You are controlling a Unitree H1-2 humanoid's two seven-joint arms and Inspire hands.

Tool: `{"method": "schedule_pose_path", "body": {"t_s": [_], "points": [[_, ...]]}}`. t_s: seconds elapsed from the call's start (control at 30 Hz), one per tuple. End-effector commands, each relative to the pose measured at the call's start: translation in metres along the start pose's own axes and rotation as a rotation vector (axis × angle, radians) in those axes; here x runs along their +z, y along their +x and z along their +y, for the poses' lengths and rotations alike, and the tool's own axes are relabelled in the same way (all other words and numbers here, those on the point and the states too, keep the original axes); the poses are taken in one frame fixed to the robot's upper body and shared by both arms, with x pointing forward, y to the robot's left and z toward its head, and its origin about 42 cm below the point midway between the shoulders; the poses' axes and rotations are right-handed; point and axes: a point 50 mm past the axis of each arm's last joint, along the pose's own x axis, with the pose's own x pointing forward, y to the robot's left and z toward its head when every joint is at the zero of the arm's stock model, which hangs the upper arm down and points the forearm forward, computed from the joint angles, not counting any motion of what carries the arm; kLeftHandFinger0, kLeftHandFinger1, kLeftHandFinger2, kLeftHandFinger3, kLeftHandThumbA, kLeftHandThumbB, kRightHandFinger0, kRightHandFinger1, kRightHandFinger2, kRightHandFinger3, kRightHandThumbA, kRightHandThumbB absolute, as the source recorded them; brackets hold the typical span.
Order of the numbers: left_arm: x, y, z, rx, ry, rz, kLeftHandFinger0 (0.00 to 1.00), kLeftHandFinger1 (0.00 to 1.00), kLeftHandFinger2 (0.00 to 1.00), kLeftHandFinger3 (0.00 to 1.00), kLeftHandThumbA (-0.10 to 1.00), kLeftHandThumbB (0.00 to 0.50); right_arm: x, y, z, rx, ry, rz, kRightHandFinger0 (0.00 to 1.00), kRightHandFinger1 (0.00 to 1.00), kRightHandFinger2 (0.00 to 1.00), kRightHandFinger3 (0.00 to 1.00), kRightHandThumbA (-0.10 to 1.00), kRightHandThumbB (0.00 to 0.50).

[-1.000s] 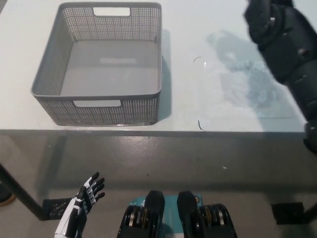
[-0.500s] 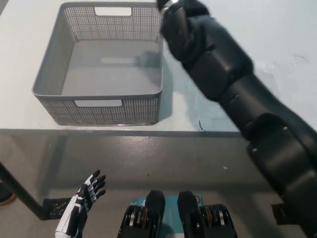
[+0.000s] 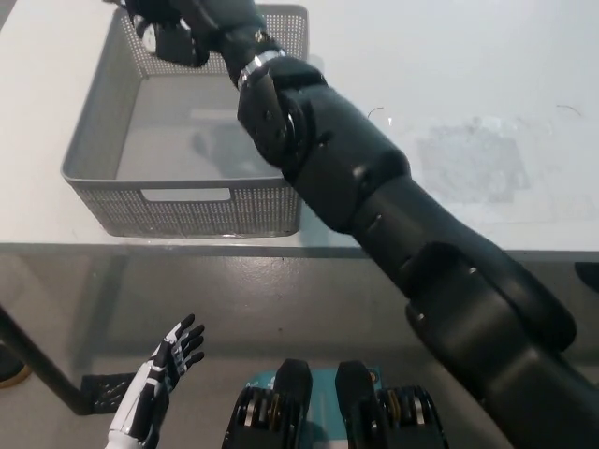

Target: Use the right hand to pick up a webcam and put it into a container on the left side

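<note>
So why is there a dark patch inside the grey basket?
Head view: that patch is the shadow of the black right arm on the floor of the basket; the right hand over it looks slightly blurred; the table shows pale smudges.

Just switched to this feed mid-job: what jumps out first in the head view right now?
The black right arm dominates, stretching diagonally from bottom right across the white table to the grey mesh basket at upper left. The right hand hangs over the basket's far end, curled around something dark; I cannot tell if it is the webcam. The white left hand rests open, low at bottom left, below the table edge.
</note>
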Motion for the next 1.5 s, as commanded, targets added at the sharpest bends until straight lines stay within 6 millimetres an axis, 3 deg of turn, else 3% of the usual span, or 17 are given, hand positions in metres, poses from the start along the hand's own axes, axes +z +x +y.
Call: {"method": "schedule_pose_path", "body": {"t_s": [0.0, 0.17, 0.27, 0.33, 0.53, 0.67, 0.7, 0.73, 0.77, 0.8, 0.83, 0.87, 0.9, 0.97, 1.03, 1.27, 1.47], "points": [[0.011, 0.001, 0.001, -0.021, 0.036, -0.038, 1.0, 1.0, 1.0, 1.0, 1.0, 0.064, 0.012, 0.006, -0.001, -0.03, 0.037, -0.036, 0.01, 0.39, 0.81, 0.83, -0.1, 0.216], [0.008, -0.004, -0.002, -0.019, 0.015, -0.027, 1.0, 1.0, 1.0, 1.0, 1.0, 0.072, -0.013, -0.011, 0.029, 0.069, 0.022, 0.064, 0.02, 0.43, 0.83, 0.85, -0.1, 0.192], [0.009, -0.004, -0.002, -0.023, 0.029, -0.027, 1.0, 1.0, 1.0, 1.0, 1.0, 0.089, -0.02, -0.017, 0.036, 0.086, 0.03, 0.088, 0.01, 0.43, 0.81, 0.8, -0.1, 0.215], [0.009, -0.004, -0.003, -0.023, 0.026, -0.025, 1.0, 1.0, 1.0, 1.0, 1.0, 0.086, -0.028, -0.024, 0.044, 0.102, 0.026, 0.12, 0.0, 0.42, 0.82, 0.79, -0.1, 0.16], [0.009, -0.003, -0.003, -0.03, 0.032, -0.027, 1.0, 1.0, 1.0, 1.0, 1.0, 0.081, -0.037, -0.032, 0.053, 0.135, 0.014, 0.162, 0.0, 0.47, 0.88, 0.88, -0.1, 0.169], [0.008, -0.004, -0.003, -0.031, 0.046, -0.033, 1.0, 1.0, 1.0, 1.0, 1.0, 0.069, -0.043, -0.036, 0.056, 0.143, 0.012, 0.182, 0.0, 0.37, 0.74, 0.66, -0.1, 0.176], [0.008, -0.004, -0.003, -0.031, 0.047, -0.032, 1.0, 1.0, 1.0, 1.0, 1.0, 0.074, -0.044, -0.036, 0.055, 0.144, 0.013, 0.187, 0.0, 0.38, 0.73, 0.65, -0.1, 0.174], [0.009, -0.003, -0.003, -0.033, 0.048, -0.034, 1.0, 1.0, 1.0, 1.0, 1.0, 0.069, -0.044, -0.034, 0.052, 0.144, -0.006, 0.191, 0.0, 0.34, 0.63, 0.59, -0.1, 0.171], [0.009, -0.002, -0.002, -0.033, 0.047, -0.03, 1.0, 1.0, 1.0, 1.0, 1.0, 0.074, -0.045, -0.033, 0.05, 0.144, -0.006, 0.194, 0.01, 0.3, 0.52, 0.52, 0.05, 0.167], [0.01, -0.002, -0.002, -0.032, 0.047, -0.032, 1.0, 1.0, 1.0, 1.0, 1.0, 0.075, -0.045, -0.033, 0.049, 0.144, -0.007, 0.194, 0.0, 0.26, 0.46, 0.47, 0.05, 0.168], [0.01, -0.001, -0.002, -0.033, 0.043, -0.031, 1.0, 1.0, 1.0, 1.0, 1.0, 0.075, -0.046, -0.031, 0.046, 0.15, 0.0, 0.199, 0.1, 0.34, 0.55, 0.64, 0.27, 0.197], [0.011, 0.0, -0.001, -0.034, 0.047, -0.032, 1.0, 1.0, 1.0, 1.0, 1.0, 0.072, -0.047, -0.03, 0.044, 0.167, 0.019, 0.205, 0.33, 0.58, 0.77, 0.84, 0.45, 0.22], [0.011, 0.001, -0.001, -0.034, 0.049, -0.032, 1.0, 1.0, 1.0, 1.0, 1.0, 0.066, -0.049, -0.029, 0.042, 0.192, 0.032, 0.218, 0.74, 0.96, 1.0, 1.0, 0.6, 0.248], [0.01, 0.001, -0.001, -0.035, 0.052, -0.031, 1.0, 1.0, 1.0, 1.0, 1.0, 0.074, -0.052, -0.029, 0.039, 0.214, 0.035, 0.223, 1.0, 1.0, 1.0, 1.0, 0.76, 0.29], [0.009, 0.001, -0.001, -0.037, 0.06, -0.033, 1.0, 1.0, 1.0, 1.0, 1.0, 0.071, -0.057, -0.029, 0.035, 0.233, 0.03, 0.222, 1.0, 1.0, 1.0, 1.0, 0.99, 0.311], [0.01, 0.003, 0.0, -0.04, 0.058, -0.039, 1.0, 1.0, 1.0, 1.0, 0.99, 0.066, -0.06, -0.022, 0.018, 0.266, 0.11, 0.213, 1.0, 1.0, 1.0, 1.0, 1.0, 0.414], [0.009, 0.002, 0.0, -0.041, 0.061, -0.034, 1.0, 1.0, 1.0, 1.0, 0.94, 0.053, -0.062, -0.02, 0.007, 0.227, 0.193, 0.183, 1.0, 1.0, 1.0, 1.0, 1.0, 0.41]]}}
